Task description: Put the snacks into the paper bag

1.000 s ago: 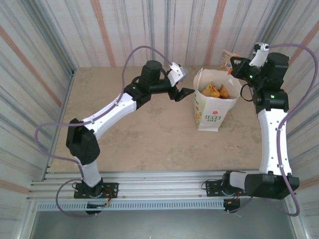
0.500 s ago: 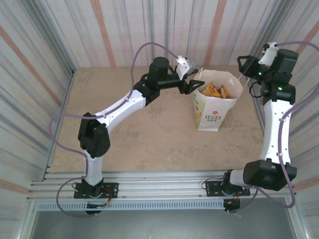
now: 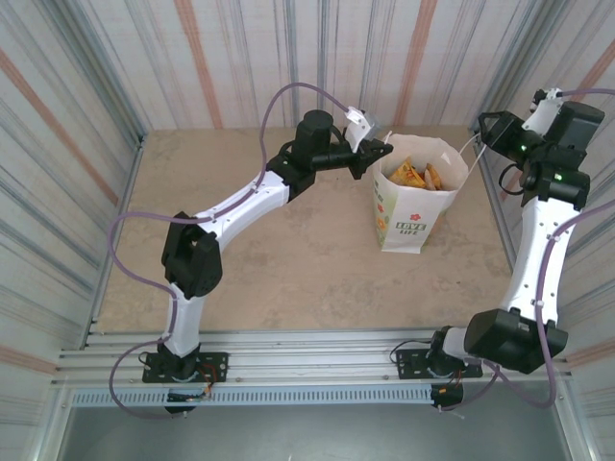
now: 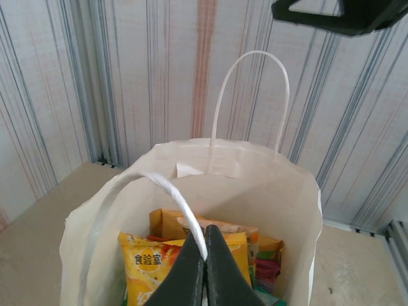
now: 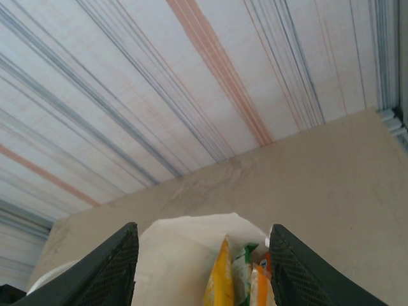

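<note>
At the table's (image 3: 288, 250) far side, the paper bag (image 3: 408, 219) stands upright with snacks (image 3: 413, 175) inside; packing looks nearly done. Its handle (image 4: 167, 186) is pinched by the left gripper (image 4: 205, 231); the right gripper (image 5: 203, 231) gapes wide.

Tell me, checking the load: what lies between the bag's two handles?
Left wrist view: the open mouth of the bag, with snacks inside, lies between the near handle, pinched by the left gripper, and the far handle.
</note>
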